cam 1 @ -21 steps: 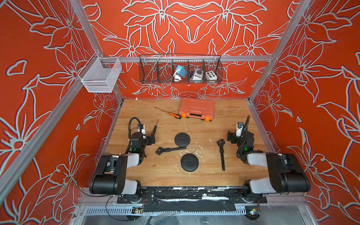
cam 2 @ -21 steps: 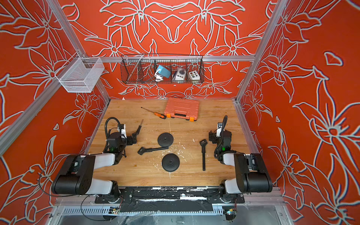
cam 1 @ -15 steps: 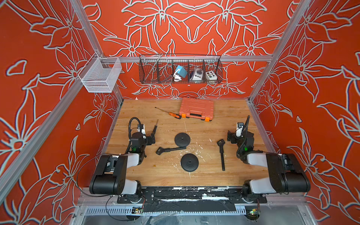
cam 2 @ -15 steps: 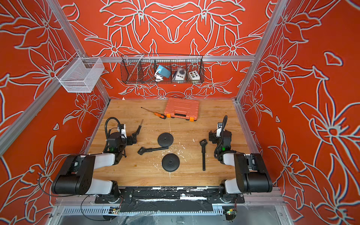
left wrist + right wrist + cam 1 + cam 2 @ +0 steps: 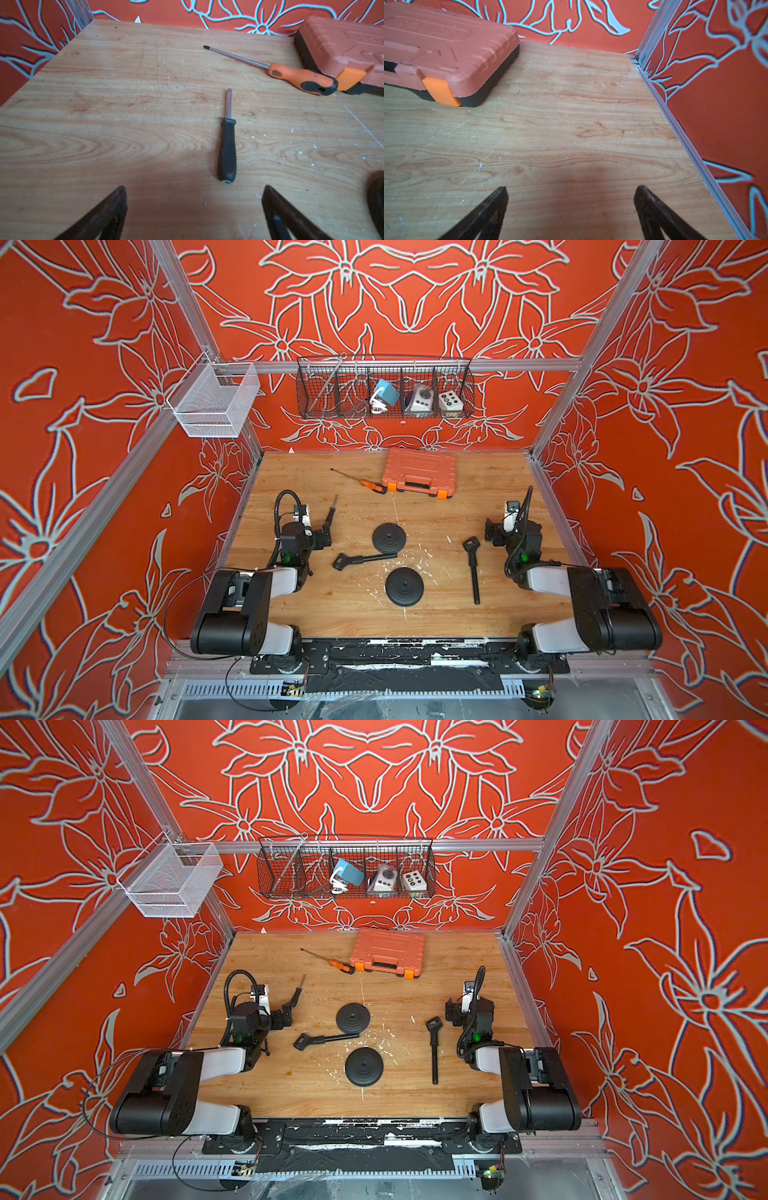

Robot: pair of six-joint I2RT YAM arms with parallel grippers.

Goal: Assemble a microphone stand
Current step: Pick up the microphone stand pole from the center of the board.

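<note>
The left gripper (image 5: pixel 194 188) and the right gripper (image 5: pixel 571 188) are both wide open and empty. A round base (image 5: pixel 404 587) lies mid-worktop, a pole (image 5: pixel 473 572) nearer the right edge. The pole seems stiff and light; I would take it at its middle.

Orange tool case (image 5: pixel 419 470), orange screwdriver (image 5: pixel 372 486), wire basket (image 5: pixel 320 394)

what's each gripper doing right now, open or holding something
left gripper: open, holding nothing
right gripper: open, holding nothing
</note>
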